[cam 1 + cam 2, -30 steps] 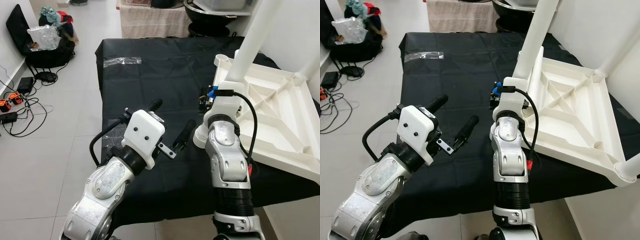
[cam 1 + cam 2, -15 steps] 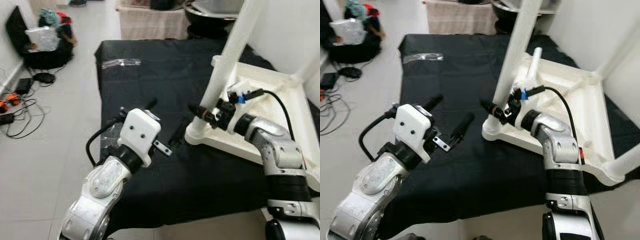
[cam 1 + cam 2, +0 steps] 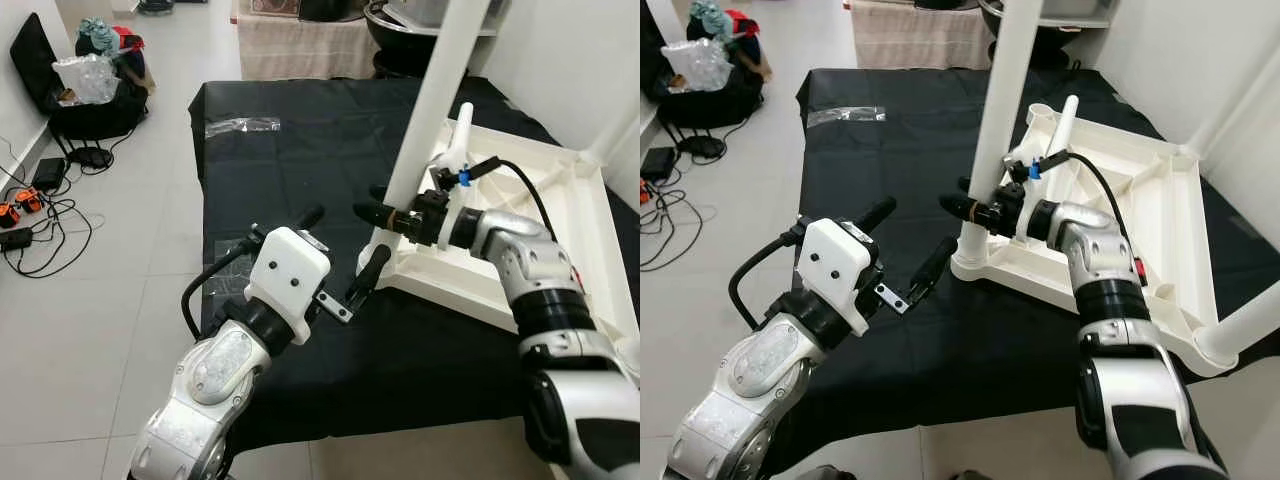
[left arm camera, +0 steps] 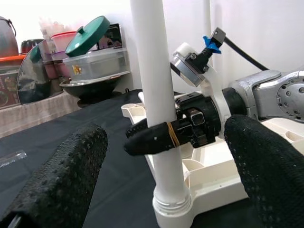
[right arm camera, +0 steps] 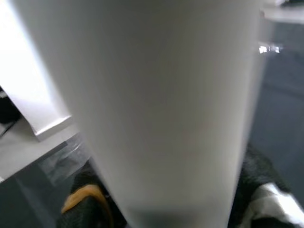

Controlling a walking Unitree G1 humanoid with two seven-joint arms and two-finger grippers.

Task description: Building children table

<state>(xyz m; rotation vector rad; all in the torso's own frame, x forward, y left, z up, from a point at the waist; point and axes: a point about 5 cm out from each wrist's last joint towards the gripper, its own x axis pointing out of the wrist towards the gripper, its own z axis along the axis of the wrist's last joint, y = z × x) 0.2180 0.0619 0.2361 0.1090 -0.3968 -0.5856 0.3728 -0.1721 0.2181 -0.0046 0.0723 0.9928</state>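
1. Left eye view: upturned white children's table top [image 3: 540,235] lies on a black-covered desk [image 3: 290,160], ribbed underside up. White table leg [image 3: 425,130] stands upright in the corner socket nearest the robot's left. Right gripper [image 3: 385,203] is clamped on that leg low down, one black finger each side. Left gripper [image 3: 340,250] hangs over the black cloth just beside the table corner, fingers spread wide, holding nothing. Clear plastic bag [image 3: 242,125] lies flat on the far part of the cloth. Floor at left has a black bag [image 3: 95,105] with clutter and cables [image 3: 40,220].

2. Right eye view: same scene. A second white leg [image 3: 1250,325] stands at the near right corner of the table top. A loose white leg lies on the table top behind the right wrist, a blue clip [image 3: 1038,168] beside it. Cable loops from the wrist over the table top.

3. Left wrist view: the two black left fingers [image 4: 61,180] are far apart, with the leg [image 4: 156,104] between them further off. The right gripper's finger crosses the leg's front, with a yellow band on it. The leg's base sits in a round socket [image 4: 173,209]. Storage containers with a green lid [image 4: 88,42] are stacked behind.

4. Right wrist view: blurred white leg [image 5: 161,109] very close, dark finger pads [image 5: 83,209] touching it on either side.
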